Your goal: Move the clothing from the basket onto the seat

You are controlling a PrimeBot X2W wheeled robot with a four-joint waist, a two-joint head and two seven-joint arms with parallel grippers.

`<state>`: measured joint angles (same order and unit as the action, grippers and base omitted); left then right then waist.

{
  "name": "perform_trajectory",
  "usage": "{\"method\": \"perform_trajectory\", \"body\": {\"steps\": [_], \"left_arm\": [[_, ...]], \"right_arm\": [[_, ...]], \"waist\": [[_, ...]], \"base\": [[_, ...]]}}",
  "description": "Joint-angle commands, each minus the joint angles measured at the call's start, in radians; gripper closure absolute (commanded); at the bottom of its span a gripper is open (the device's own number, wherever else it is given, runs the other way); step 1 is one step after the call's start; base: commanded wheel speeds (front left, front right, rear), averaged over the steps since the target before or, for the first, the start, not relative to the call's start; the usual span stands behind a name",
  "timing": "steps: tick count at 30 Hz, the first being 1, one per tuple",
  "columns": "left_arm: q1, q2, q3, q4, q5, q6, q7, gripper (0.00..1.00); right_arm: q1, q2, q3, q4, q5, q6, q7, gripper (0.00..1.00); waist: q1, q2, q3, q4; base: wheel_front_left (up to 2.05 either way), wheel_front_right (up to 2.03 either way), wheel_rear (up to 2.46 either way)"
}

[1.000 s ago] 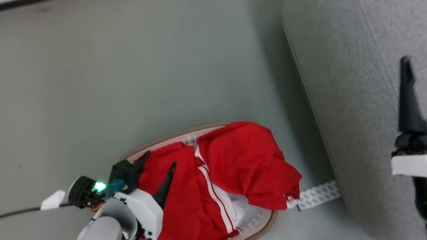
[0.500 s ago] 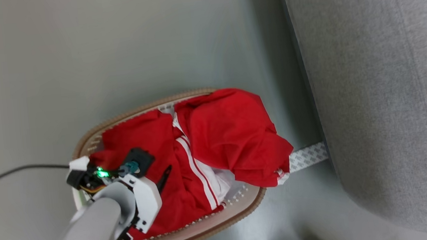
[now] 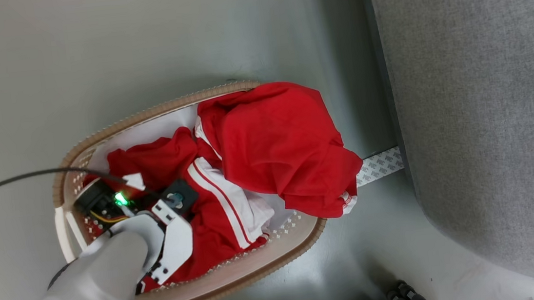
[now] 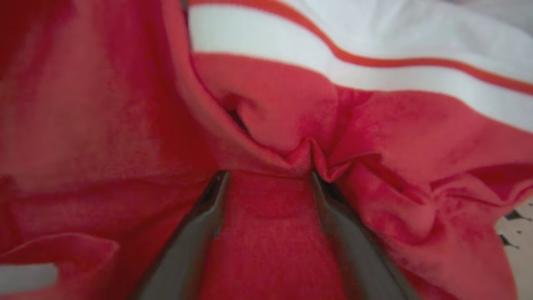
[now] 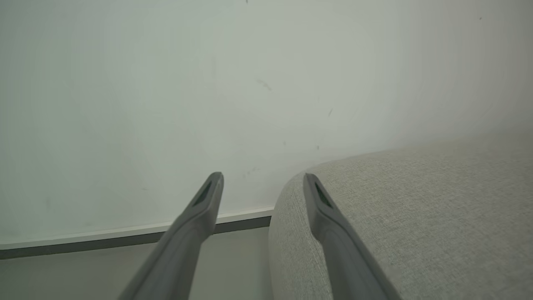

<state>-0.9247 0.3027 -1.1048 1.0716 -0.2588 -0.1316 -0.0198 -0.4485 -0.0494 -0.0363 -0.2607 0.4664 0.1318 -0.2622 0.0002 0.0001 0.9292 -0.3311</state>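
Found the left gripper (image 4: 267, 177) down inside the basket (image 3: 155, 110), both fingers (image 4: 187, 250) pressed tip-first into the clothing (image 3: 276, 139). Saw the jaws standing well apart, not clamped, with a stretch of red cloth lying flat between them and a small pinched fold bunched up just past the tips. Noted red fabric touching both tips, and a broad white stripe running across the cloth beyond them. From the head view, made out the gripper's white-and-black wrist over the left part of the pile, with a green light lit and a black cable (image 3: 5, 182) trailing away over the floor (image 3: 139, 44). Saw the clothing lying in the basket, one red piece heaped at the right end and spilling over the rim on the side toward the seat (image 3: 475, 76). Spotted a strip of patterned tape (image 3: 380, 164) on the floor between basket and seat. Found the right gripper (image 5: 262, 179) held up in the air by the seat's rounded edge, jaws spread, gripping nothing and touching nothing.
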Motion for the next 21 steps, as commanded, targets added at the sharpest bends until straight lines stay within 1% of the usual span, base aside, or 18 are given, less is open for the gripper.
{"method": "perform_trajectory", "body": {"steps": [1, 3, 5, 6, 15, 18, 21], "left_arm": [[-0.001, 0.007, -0.008, 0.019, -0.002, 0.001, 0.010, 0.00], [-0.009, 0.001, -0.019, 0.035, -0.009, 0.001, 0.003, 0.00], [-0.014, -0.007, -0.026, 0.051, -0.015, 0.001, -0.005, 0.76], [-0.017, -0.010, -0.029, 0.056, -0.018, 0.001, -0.013, 1.00], [-0.009, -0.052, -0.030, 0.100, -0.069, 0.001, -0.088, 1.00], [0.006, -0.070, -0.023, 0.110, -0.095, 0.001, -0.115, 1.00], [0.034, -0.094, 0.004, 0.106, -0.145, 0.001, -0.157, 1.00]], "right_arm": [[-0.010, 0.000, 0.001, -0.001, 0.007, -0.002, -0.002, 0.00], [-0.009, 0.000, 0.007, 0.005, 0.009, -0.002, -0.002, 0.00], [-0.014, 0.000, 0.011, 0.014, 0.010, -0.002, -0.002, 0.00], [-0.014, 0.000, 0.012, 0.017, 0.010, -0.002, -0.002, 0.00], [-0.007, 0.000, 0.000, 0.047, -0.002, -0.002, -0.002, 0.00], [-0.004, 0.000, -0.004, 0.062, -0.015, -0.002, -0.002, 0.00], [0.004, 0.000, 0.003, 0.080, -0.028, -0.002, -0.002, 0.00]], "waist": [[-0.0002, -0.0001, 0.003, -0.001], [-0.0002, -0.0001, 0.006, -0.002], [-0.0002, -0.0001, 0.006, -0.003], [-0.0002, -0.0001, 0.003, -0.003], [-0.0002, -0.0001, -0.070, 0.017], [-0.0002, -0.0001, -0.124, 0.032], [-0.0002, -0.0001, -0.190, 0.051]], "base": [[0.00, 0.00, 0.00], [0.00, 0.00, 0.00], [0.00, 0.00, 0.00], [0.00, 0.00, 0.00], [0.00, 0.00, 0.00], [0.00, 0.00, 0.00], [0.00, 0.00, 0.00]]}}
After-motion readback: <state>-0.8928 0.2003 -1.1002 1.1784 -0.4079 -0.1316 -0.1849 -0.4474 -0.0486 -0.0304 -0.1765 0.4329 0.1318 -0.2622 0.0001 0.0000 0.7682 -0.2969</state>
